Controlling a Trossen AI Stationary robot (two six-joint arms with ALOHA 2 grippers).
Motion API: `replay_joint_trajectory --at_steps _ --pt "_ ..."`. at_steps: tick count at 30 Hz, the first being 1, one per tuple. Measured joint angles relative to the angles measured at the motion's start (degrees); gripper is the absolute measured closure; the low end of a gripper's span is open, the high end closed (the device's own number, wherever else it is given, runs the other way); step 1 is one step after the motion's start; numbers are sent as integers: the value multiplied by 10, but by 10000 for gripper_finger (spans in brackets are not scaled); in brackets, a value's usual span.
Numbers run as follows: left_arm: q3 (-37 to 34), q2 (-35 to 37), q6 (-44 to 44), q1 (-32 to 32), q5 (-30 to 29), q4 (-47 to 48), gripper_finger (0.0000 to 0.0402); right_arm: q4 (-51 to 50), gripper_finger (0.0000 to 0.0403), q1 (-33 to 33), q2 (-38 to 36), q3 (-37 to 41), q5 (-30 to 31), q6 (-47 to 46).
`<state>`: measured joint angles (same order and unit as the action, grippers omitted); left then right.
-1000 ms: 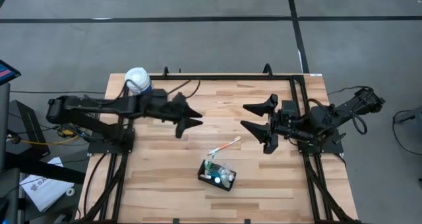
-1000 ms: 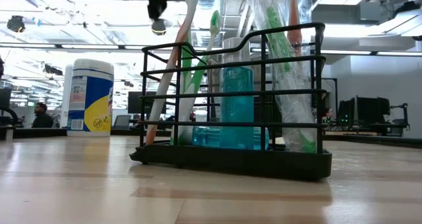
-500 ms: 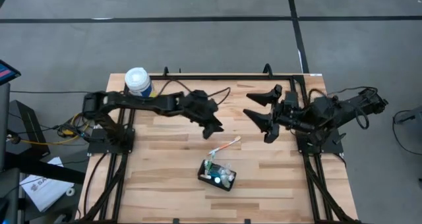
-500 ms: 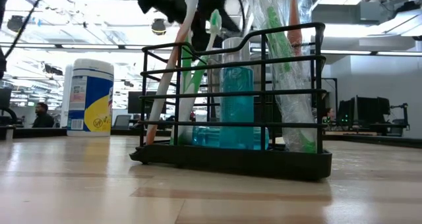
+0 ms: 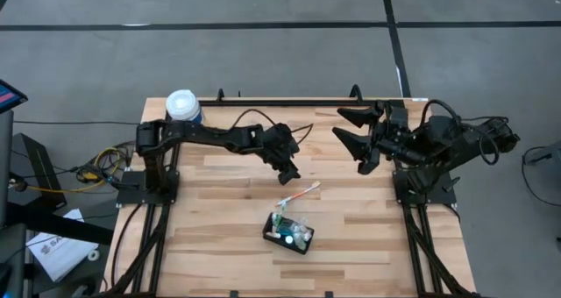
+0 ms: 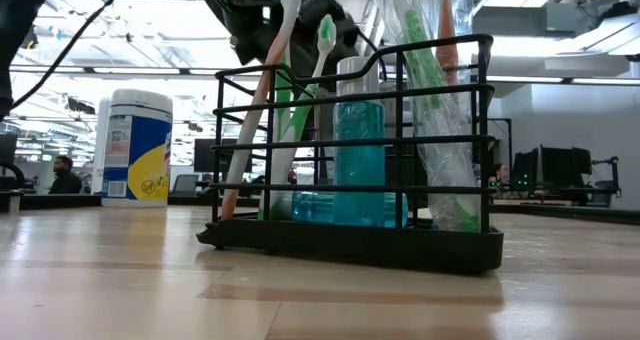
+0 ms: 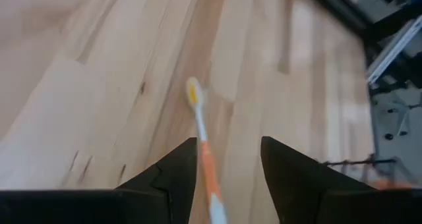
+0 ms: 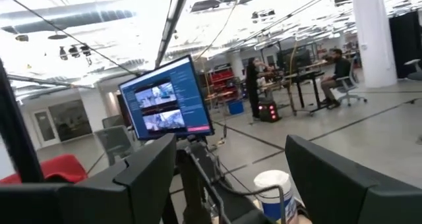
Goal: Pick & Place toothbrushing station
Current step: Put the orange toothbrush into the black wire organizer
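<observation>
The black holder (image 5: 288,232) sits on the wooden table (image 5: 219,237), near the front and about in the middle. It is full of toothbrushes and a blue bottle (image 6: 359,160). One orange and white toothbrush (image 5: 300,194) sticks out of it, leaning toward the back of the table. The left gripper (image 5: 287,168) hangs behind that toothbrush, to the left of its far end. Its two fingers are spread apart, with the brush still ahead of them, and they hold nothing. The right gripper (image 5: 352,138) is up high by the back right side, well apart from the holder, with its fingers spread wide. A white tub (image 5: 182,107) stands at the back left corner.
</observation>
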<state>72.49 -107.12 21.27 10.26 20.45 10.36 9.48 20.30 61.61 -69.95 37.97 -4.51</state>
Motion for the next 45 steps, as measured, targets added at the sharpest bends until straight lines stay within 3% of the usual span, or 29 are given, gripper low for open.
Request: replay_joint_trajectory --at_steps 13,23,45 --pt "22 -75 -20 -8 34 -1 239 -7 127 -25 2 0 -5 -15" --pt "40 -131 -87 -43 35 77 239 -14 127 -25 2 0 -5 -30" --pt "13 -134 -86 -45 -6 68 252 -17 127 -44 2 0 -5 -31"
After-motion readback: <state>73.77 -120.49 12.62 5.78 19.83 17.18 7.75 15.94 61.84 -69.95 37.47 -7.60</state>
